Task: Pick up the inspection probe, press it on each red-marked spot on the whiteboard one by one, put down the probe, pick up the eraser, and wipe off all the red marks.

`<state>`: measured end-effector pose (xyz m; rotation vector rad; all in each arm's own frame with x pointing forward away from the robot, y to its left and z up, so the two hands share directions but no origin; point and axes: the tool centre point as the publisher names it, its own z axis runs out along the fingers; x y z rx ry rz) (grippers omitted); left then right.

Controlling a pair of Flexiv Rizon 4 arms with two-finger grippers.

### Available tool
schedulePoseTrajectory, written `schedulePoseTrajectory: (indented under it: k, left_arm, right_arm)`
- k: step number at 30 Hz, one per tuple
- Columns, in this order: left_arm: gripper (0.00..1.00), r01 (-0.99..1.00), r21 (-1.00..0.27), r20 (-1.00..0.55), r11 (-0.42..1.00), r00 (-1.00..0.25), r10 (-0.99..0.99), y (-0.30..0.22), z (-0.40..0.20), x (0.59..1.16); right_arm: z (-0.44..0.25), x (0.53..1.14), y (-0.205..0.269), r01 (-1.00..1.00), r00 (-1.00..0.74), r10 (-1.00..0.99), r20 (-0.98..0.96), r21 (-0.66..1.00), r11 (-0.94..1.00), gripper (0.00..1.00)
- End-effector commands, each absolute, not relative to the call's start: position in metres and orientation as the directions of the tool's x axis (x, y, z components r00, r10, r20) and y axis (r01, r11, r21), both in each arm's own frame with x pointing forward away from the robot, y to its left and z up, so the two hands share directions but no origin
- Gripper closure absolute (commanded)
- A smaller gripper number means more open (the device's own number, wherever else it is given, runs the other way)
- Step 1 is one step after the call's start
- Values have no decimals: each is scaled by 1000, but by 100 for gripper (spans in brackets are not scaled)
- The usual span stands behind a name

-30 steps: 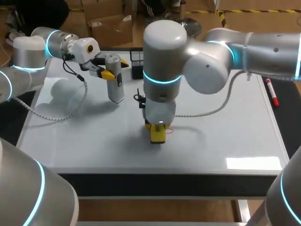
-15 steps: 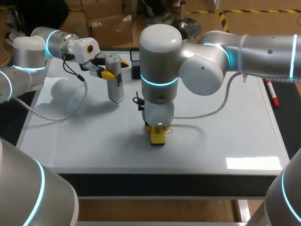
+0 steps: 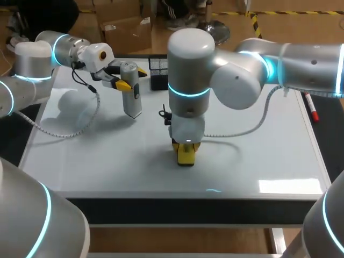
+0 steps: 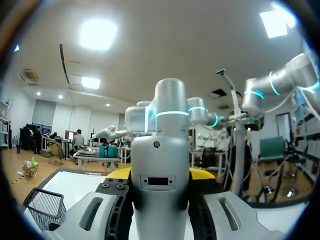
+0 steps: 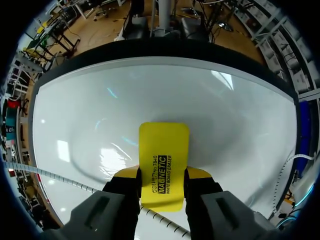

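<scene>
The right gripper, clamped on the yellow eraser, has slid it rightward over the red mark that lay beside it. None shows on the whiteboard now, so wiping seems nearly done. Farther off, the left gripper stays closed on the inspection probe, raised and unmoved.

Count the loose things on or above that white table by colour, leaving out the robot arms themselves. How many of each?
Yellow: 1, the eraser
Grey: 1, the probe
Black: 1, the wire basket
Red: 1, the marker
Total: 4
</scene>
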<state>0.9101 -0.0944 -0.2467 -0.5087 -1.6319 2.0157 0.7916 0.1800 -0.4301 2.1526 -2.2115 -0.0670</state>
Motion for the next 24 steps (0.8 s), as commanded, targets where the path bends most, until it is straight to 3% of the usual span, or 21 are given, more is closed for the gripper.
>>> schedulePoseTrajectory:
  k: [1, 24]
  left_arm:
    - [100, -142, -977, 20, -160, -806, 591, -94, -245, 911]
    - [100, -142, -977, 20, -160, -806, 591, -94, -245, 911]
  right_arm:
    - [-435, 793, 166, -997, -36, -999, 9, 68, 37, 100]
    - [-427, 796, 95, -980, -190, -981, 37, 61, 192, 100]
